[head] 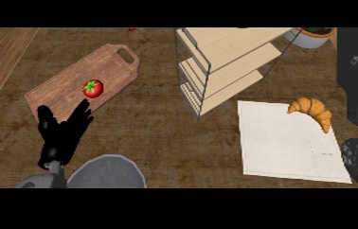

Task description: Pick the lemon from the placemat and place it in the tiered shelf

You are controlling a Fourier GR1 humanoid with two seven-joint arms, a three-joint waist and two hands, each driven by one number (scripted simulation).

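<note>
Croissant (312,110), not lemon, lies on the placemat (287,143), its long axis slanting down toward my right hand (350,159), nearer but barely in view; whether its fingers are open, I cannot tell. My left hand (61,133) rests open beside the cutting board (67,83) holding a tomato (93,88). Tiered shelf (224,65) carries nothing.

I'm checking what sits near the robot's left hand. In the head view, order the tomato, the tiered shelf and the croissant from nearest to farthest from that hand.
From the left hand, open at lower left:
1. Tomato, on the cutting board just above the hand.
2. Tiered shelf, at upper centre.
3. Croissant, far right, on the placemat's top corner.
</note>
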